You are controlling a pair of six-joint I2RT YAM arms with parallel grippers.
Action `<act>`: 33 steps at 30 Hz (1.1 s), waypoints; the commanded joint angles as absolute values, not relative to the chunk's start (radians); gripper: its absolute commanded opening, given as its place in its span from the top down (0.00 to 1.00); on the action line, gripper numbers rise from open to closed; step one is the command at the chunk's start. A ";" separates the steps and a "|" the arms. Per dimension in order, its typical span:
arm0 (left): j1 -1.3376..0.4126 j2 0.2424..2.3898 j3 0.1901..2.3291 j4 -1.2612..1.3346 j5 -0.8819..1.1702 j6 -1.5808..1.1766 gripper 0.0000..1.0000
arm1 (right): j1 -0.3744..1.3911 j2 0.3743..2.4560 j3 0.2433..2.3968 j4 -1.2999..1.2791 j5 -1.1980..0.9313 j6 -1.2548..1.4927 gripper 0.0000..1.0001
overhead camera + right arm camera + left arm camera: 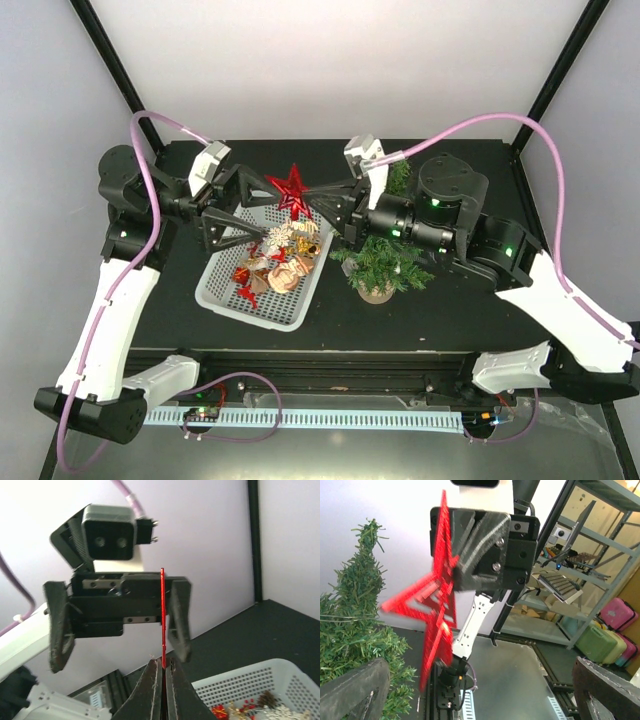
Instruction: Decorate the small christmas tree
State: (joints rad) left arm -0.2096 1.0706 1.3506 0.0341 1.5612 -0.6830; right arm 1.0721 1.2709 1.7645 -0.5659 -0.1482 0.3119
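Red star (292, 190); green tree (385, 262), tan base (376, 293); white mesh basket (222, 297); black table (450, 320).

You're in a robotics lab or workshop, not a home. Your black table (450, 320) stands in a booth of black frame posts (563, 65) and plain white panels (330, 70). A cable chain (330, 415) runs along its near edge. Beyond, metal shelving (607, 492) holds a laptop (560, 585), with a green hard case (597, 637) and a pink hard case (620, 617) below.
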 commanded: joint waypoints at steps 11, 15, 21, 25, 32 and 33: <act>-0.055 1.064 1.158 0.002 1.613 -0.525 0.01 | 1.078 1.281 2.029 -0.839 0.384 0.178 0.99; -0.042 1.074 1.164 -0.281 1.550 -0.246 0.01 | 1.077 1.280 2.074 -0.885 0.522 0.147 0.99; -0.063 1.107 1.342 -0.812 1.260 0.231 0.01 | 1.069 1.261 2.036 -0.887 0.628 0.136 0.99; -0.064 1.078 1.301 -0.774 1.228 0.214 0.01 | 1.052 1.223 1.963 -0.837 0.662 0.140 0.99; -0.064 1.037 1.275 -0.750 1.210 0.207 0.01 | 1.041 1.205 1.941 -0.805 0.702 0.120 0.99; -0.064 1.035 1.273 -0.749 1.210 0.206 0.01 | 1.040 1.200 1.941 -0.803 0.705 0.120 0.99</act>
